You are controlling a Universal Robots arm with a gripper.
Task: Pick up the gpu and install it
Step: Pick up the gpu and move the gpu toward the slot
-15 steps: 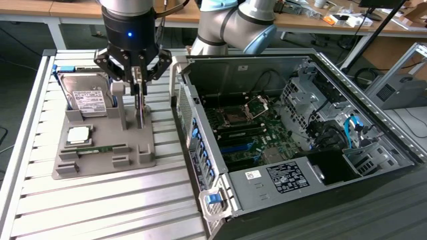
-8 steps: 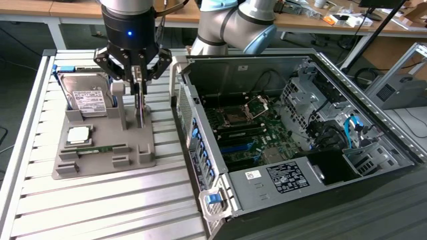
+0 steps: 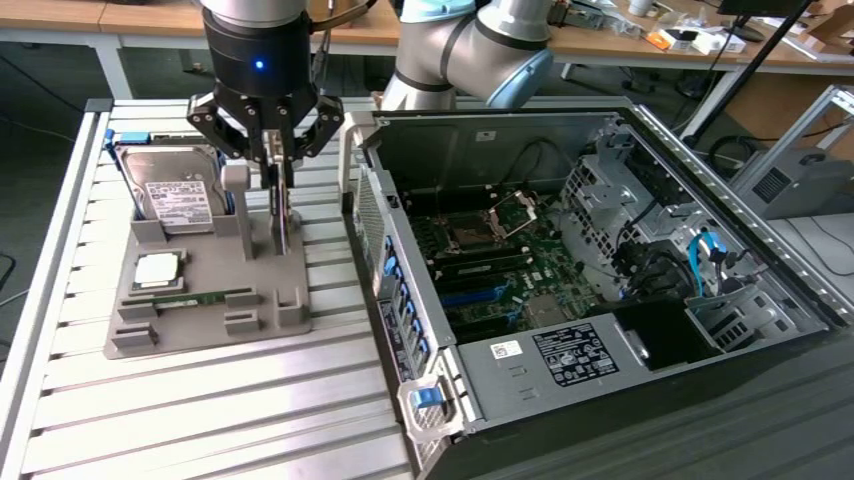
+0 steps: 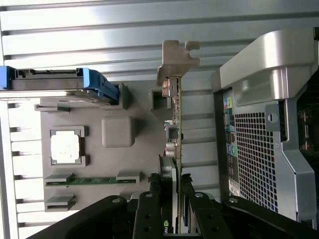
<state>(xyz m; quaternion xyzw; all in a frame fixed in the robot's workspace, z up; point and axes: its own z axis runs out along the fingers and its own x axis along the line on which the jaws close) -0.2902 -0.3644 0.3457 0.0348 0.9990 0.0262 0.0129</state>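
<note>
gpu (image 3: 279, 205) stands upright and edge-on at the grey holder tray (image 3: 200, 335), beside the hard drive (image 3: 180, 195) and outside the open PC case (image 3: 461, 150). Your gripper (image 3: 275, 150) sits on its top edge, jaws partway closed, one finger on each face. You've got the card clamped.

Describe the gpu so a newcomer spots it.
Left of the open computer case, in the exterior view, sits a grey tray. At its case-side edge, under the gripper, the gpu stands upright: a thin dark card, unlike the boxy labelled hard drive.
</note>
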